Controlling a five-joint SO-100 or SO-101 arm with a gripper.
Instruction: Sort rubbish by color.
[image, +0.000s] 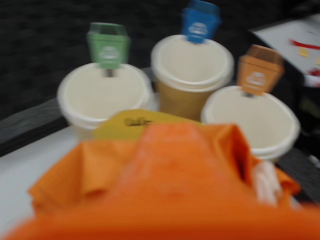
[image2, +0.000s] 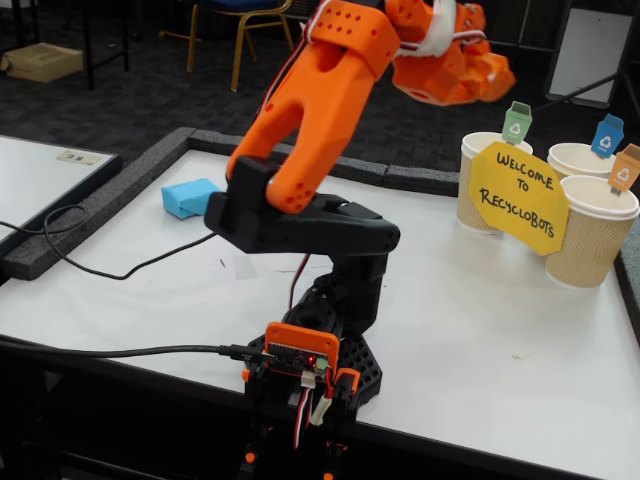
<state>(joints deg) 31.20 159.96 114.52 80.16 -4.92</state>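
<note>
One piece of rubbish shows: a light blue paper lump (image2: 190, 197) lies on the white table (image2: 480, 330) at the far left, well away from the arm. My orange gripper (image2: 465, 70) is raised high, up and left of the cups. In the wrist view the gripper (image: 175, 170) is a blurred orange mass filling the foreground, facing three cups. Its jaws stand nearly shut, most likely with something between them. The cups carry a green tag (image: 108, 44), a blue tag (image: 200, 21) and an orange tag (image: 258, 69).
The beige cups (image2: 592, 235) cluster at the table's right edge behind a yellow "Welcome to Recyclobots" sign (image2: 520, 195). The arm's black base (image2: 335, 350) stands at the front edge, with a cable (image2: 110, 270) trailing left. A dark foam border (image2: 90, 215) rims the table.
</note>
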